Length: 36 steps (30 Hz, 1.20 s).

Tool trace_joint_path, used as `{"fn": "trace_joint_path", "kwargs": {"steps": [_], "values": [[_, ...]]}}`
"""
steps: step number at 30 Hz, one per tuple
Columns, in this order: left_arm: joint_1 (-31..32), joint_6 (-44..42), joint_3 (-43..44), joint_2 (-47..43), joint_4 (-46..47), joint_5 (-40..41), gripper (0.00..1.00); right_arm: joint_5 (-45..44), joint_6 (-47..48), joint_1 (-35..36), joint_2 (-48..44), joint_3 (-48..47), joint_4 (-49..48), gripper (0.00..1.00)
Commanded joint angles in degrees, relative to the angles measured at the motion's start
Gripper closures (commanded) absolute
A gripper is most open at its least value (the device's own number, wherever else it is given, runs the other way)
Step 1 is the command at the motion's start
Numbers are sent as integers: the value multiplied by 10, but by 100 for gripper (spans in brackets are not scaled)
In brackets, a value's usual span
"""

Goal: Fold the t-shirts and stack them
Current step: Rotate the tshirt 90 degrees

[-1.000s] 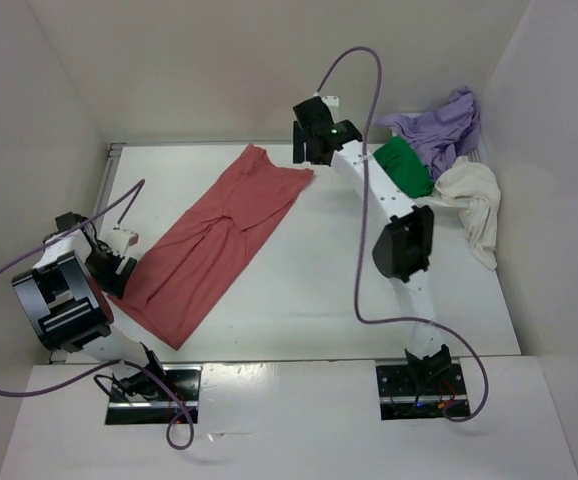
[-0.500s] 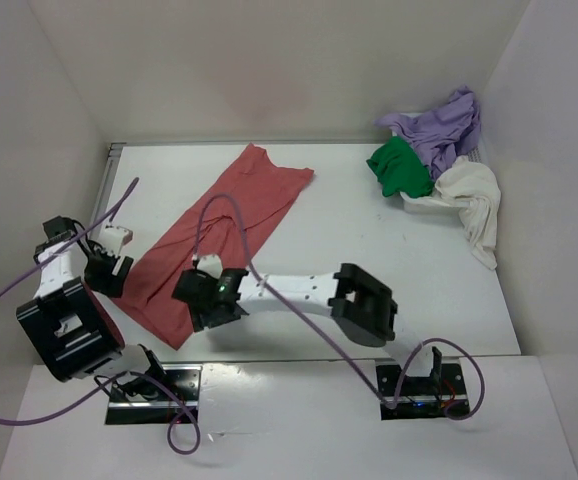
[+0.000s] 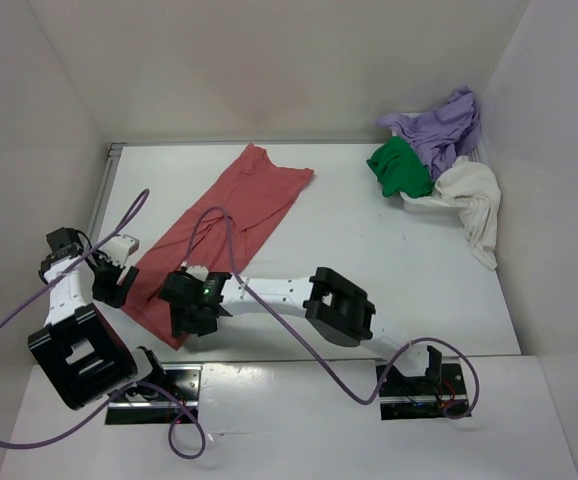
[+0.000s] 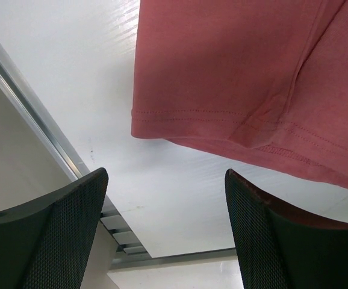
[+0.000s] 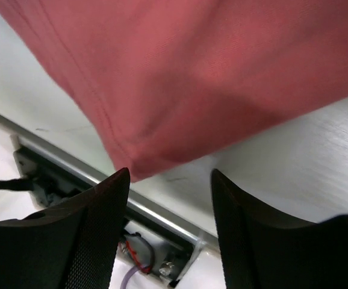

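Note:
A salmon-red t-shirt [image 3: 224, 230] lies flat and slantwise on the white table, from back centre to the near left. My left gripper [image 3: 117, 283] stands open at the shirt's left hem corner [image 4: 192, 120], and only bare table shows between its fingers [image 4: 53, 235]. My right gripper [image 3: 185, 322] hovers open over the shirt's near corner [image 5: 135, 162], which lies just beyond its left finger [image 5: 96, 229] with nothing clamped. The purple [image 3: 444, 125], green [image 3: 401, 168] and cream-white [image 3: 474, 200] t-shirts are heaped at the back right.
A white mesh basket [image 3: 421, 204] sits under the heap at the back right. A metal rail [image 3: 104, 190] runs along the table's left edge. White walls close in three sides. The right arm [image 3: 339, 308] stretches low across the near table, and purple cables loop over it.
My right arm has swung from the shirt's far end at the back down to its near-left corner, its jaws narrowing. The left gripper has shifted slightly nearer.

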State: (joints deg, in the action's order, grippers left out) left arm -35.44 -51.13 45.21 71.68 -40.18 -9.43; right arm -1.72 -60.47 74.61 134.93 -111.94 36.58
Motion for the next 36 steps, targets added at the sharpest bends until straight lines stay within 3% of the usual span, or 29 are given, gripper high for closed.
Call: {"fn": "trace_joint_path", "kwargs": {"steps": [1, 7, 10, 13, 14, 15, 18, 25, 32, 36], "values": [[-2, -18, -1, 5, 5, -34, 15, 28, -23, -1, 30, -29, 10, 38], [-2, -18, 4, 10, 10, -45, 15, 59, -40, -17, 60, -45, -4, 43], [-2, -23, 4, 10, 10, -45, 15, 78, -45, -24, 60, -21, -22, 58], [-7, -23, 4, 10, 10, -45, 15, 93, -58, -36, 53, 10, -44, 82], [-7, -23, 4, 10, 10, -45, 15, 93, -67, -36, 53, 22, -58, 96], [-7, -23, 4, 10, 10, -45, 15, 100, -67, -41, 43, 49, -68, 100], [-7, -28, -1, 4, -2, -52, 15, 116, -84, -56, 5, 108, -116, 100], [5, -54, 18, -1, -38, -90, 13, 140, -59, -102, -132, 366, -194, 100], [117, 2, 51, -1, -43, -96, 13, 136, -18, -131, -287, 551, -165, 100], [239, 39, 64, -32, -43, -90, 13, 130, -11, -142, -385, 654, -140, 100]]}}
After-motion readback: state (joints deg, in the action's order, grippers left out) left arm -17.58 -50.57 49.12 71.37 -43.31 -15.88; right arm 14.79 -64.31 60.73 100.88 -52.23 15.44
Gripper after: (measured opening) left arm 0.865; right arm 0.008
